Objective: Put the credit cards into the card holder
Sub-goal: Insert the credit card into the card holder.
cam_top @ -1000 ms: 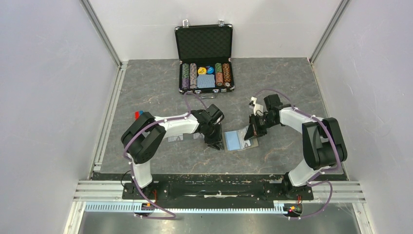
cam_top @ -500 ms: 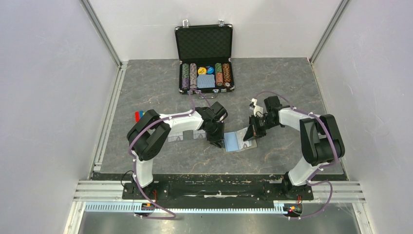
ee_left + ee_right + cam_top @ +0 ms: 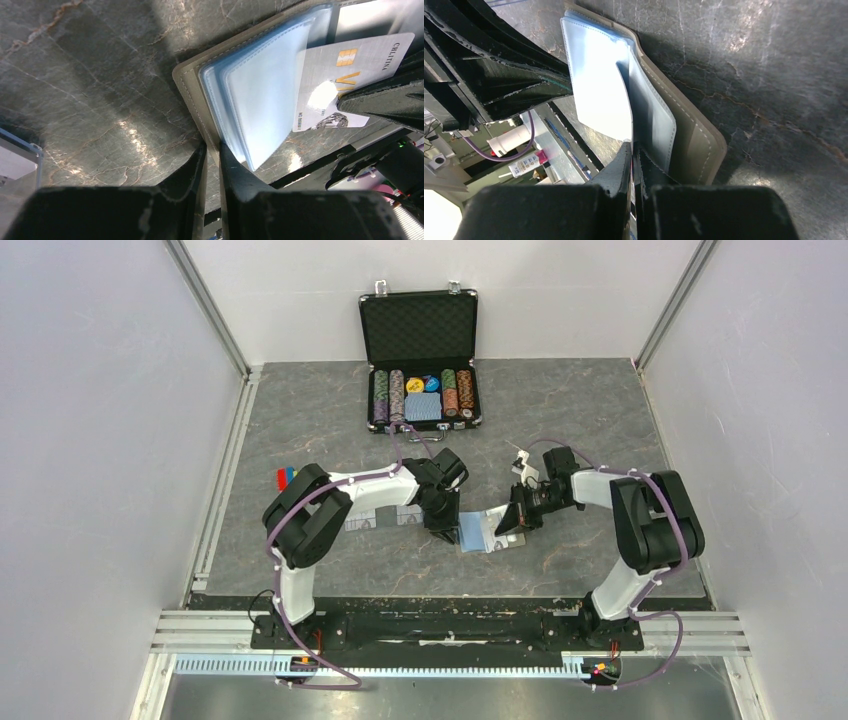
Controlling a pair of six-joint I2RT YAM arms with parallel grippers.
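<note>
From the left wrist, the right tool (image 3: 346,102) hides the credit card's (image 3: 350,62) 4 o'clock corner; the card holder (image 3: 187,85) is cropped at 12 o'clock.

A dark grey tabletop (image 3: 300,410) with pale marble veins is lying between three plain white walls — the back wall (image 3: 300,290), the left wall (image 3: 90,440) and the right wall (image 3: 770,440). Aluminium profiles (image 3: 205,305) are running up the two far corners, and a ribbed metal rail (image 3: 200,625) is lying along the near edge. Bright patches of light are glinting on the tabletop — strongest in the wrist views.
</note>
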